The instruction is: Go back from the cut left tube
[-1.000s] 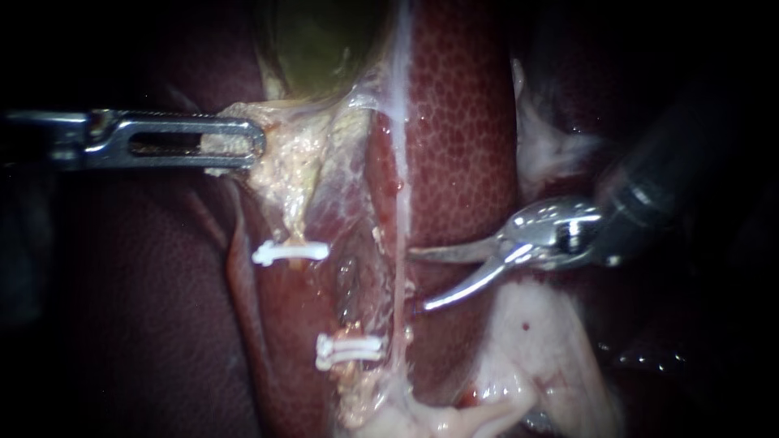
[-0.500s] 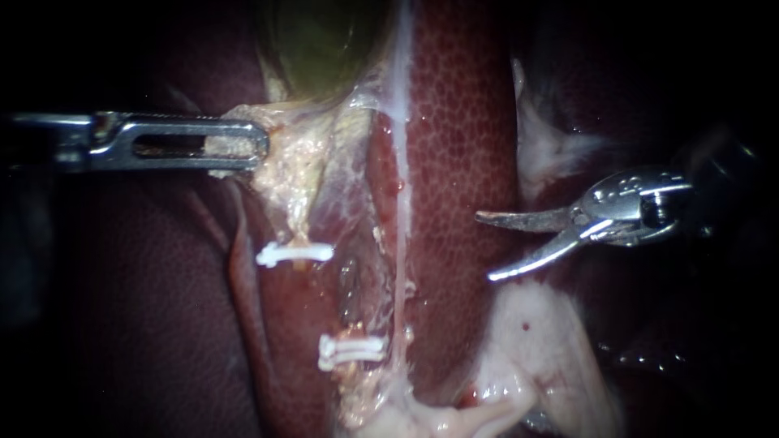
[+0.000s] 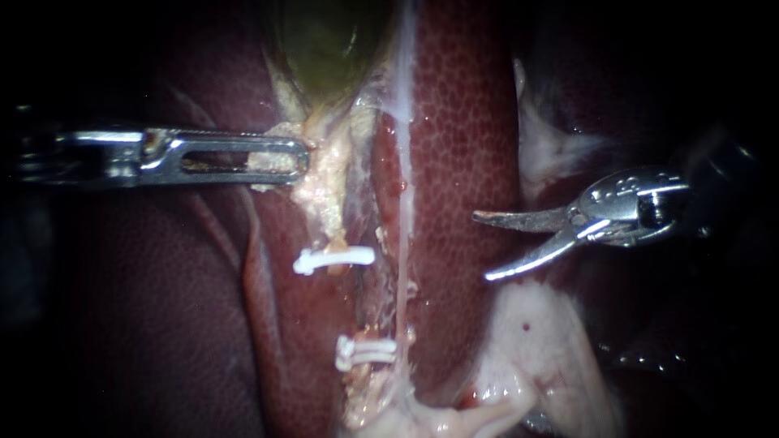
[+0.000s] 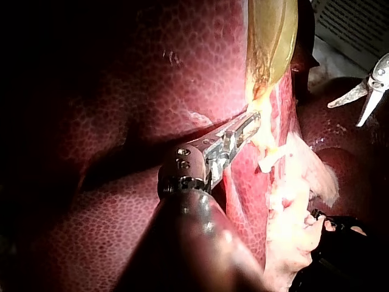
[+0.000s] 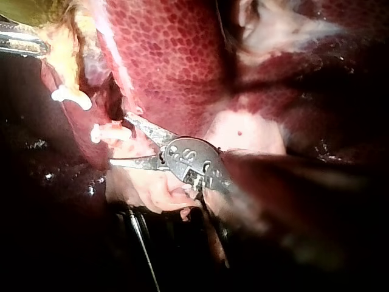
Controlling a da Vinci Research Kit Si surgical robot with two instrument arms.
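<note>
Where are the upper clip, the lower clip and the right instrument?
upper clip [image 3: 334, 259]: endoscope view, middle of its bar.
lower clip [image 3: 367, 353]: endoscope view, its middle.
right instrument [image 3: 481, 246]: endoscope view, midway between open jaw tips.

**Three Cameras on One Patch of Tissue**

The endoscope faces the tissue squarely from close by. The liver [image 3: 462, 146] fills its frame and the gallbladder [image 3: 320, 40] lies at the top. The left instrument [image 3: 302, 156] enters from the left and the right instrument [image 3: 481, 246] from the right.

The left wrist camera sits behind its own shaft, which blocks much of the foreground, and looks along it to jaws clamped on pale tissue [image 3: 324, 182].

The right wrist camera looks along its instrument's parted jaws toward the two clips [image 3: 333, 259], which the endoscope also shows.

All three views share the pale tissue.
</note>
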